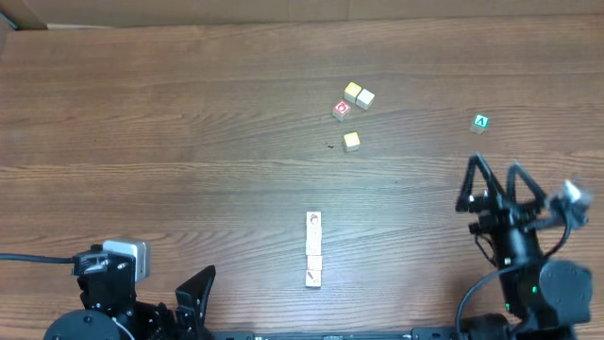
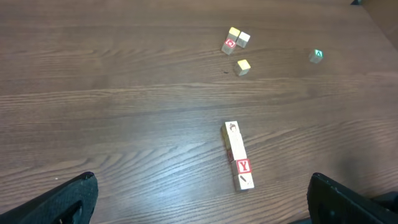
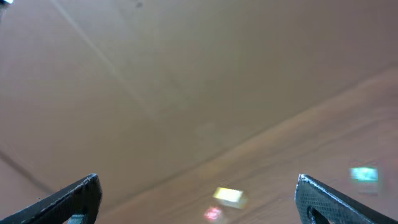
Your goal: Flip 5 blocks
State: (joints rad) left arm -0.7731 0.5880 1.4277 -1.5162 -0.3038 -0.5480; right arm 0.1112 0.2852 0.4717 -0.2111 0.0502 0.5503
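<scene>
Ahead of the left gripper [image 2: 200,196], the table [image 2: 93,93] is brown wood-grain — smooth, low sheen; the blocks [image 2: 238,155] are pale printed wood. Its fingers [image 2: 65,202] look matt black.

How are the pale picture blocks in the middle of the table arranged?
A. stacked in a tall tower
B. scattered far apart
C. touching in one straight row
C: the pale blocks lie end to end in a single line, flat on the table.
</scene>
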